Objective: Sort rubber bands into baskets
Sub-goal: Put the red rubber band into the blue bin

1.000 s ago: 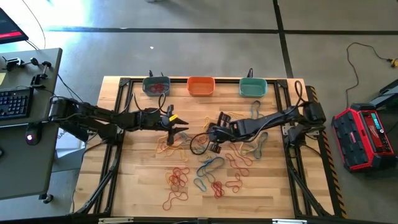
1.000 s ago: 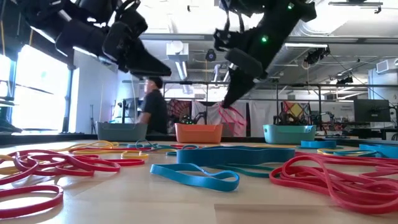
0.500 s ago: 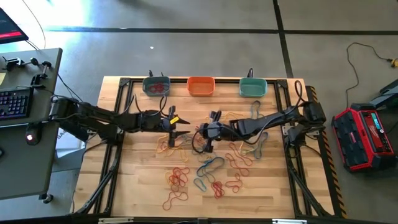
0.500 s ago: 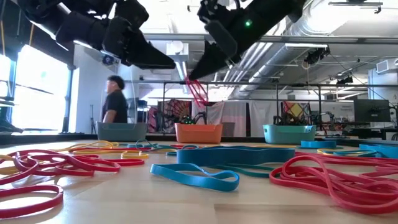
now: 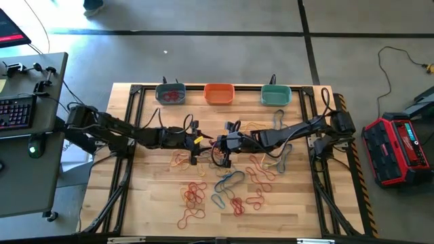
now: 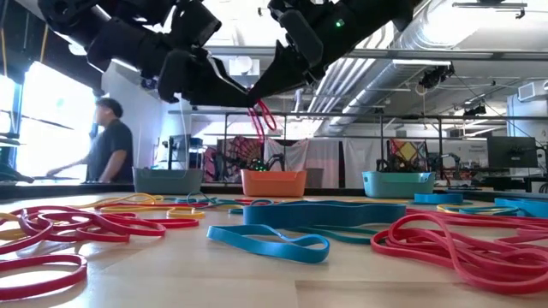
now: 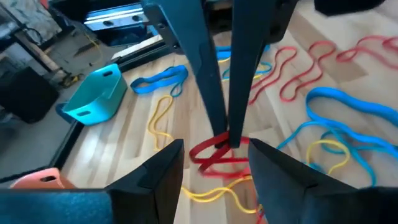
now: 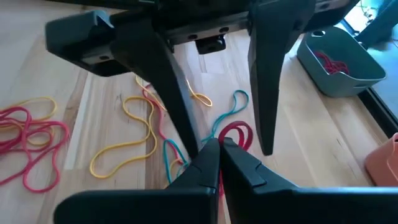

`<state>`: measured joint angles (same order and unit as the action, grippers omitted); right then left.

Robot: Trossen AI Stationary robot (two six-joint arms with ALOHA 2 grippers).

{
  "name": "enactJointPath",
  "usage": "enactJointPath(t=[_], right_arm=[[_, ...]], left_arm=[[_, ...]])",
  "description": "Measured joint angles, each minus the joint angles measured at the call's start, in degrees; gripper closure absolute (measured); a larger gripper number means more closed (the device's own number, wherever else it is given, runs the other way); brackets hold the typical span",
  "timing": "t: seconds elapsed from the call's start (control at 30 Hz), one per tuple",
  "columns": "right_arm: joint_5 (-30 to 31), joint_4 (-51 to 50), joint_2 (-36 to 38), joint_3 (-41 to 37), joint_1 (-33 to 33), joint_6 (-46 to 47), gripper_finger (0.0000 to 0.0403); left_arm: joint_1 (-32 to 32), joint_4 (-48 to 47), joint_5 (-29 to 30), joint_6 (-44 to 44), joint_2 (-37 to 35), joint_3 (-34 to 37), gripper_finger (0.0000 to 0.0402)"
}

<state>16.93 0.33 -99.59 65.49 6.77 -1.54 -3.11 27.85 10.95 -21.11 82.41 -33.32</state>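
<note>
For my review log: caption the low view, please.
Right gripper dangles a red band at the open left gripper, above the table.

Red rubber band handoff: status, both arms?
Right gripper shut on red rubber band, held above the table. Left gripper open, jaws either side of the band. Grey-blue basket already holds red bands. Nothing in the way.

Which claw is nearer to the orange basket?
Right, narrowly. The right claw, shut on a red band, sits just below the orange basket; the open left claw is slightly farther left.
</note>
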Motion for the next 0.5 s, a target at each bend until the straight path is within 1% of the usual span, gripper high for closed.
enactJointPath(t=[0.1,0.2,0.4,0.5], right_arm=[[0.00,-0.04,0.00,0.00,-0.01,0.00,0.0403],[-0.55,-0.02,0.00,0.00,-0.01,0.00,0.0403],[-0.99,-0.05,0.00,0.00,-0.01,0.00,0.0403],[-0.90,-0.34,0.00,0.00,-0.01,-0.14,0.0402]], left_arm=[[-0.07,-1.49,1.40,-0.58,0.05,0.00,0.0238],[-0.07,-1.67,1.69,-1.01,0.04,0.00,0.0263],[-0.07,-0.89,1.93,-1.63,0.00,0.00,0.0344],[0.06,-1.24,4.44,-1.63,0.00,0.00,0.0386]])
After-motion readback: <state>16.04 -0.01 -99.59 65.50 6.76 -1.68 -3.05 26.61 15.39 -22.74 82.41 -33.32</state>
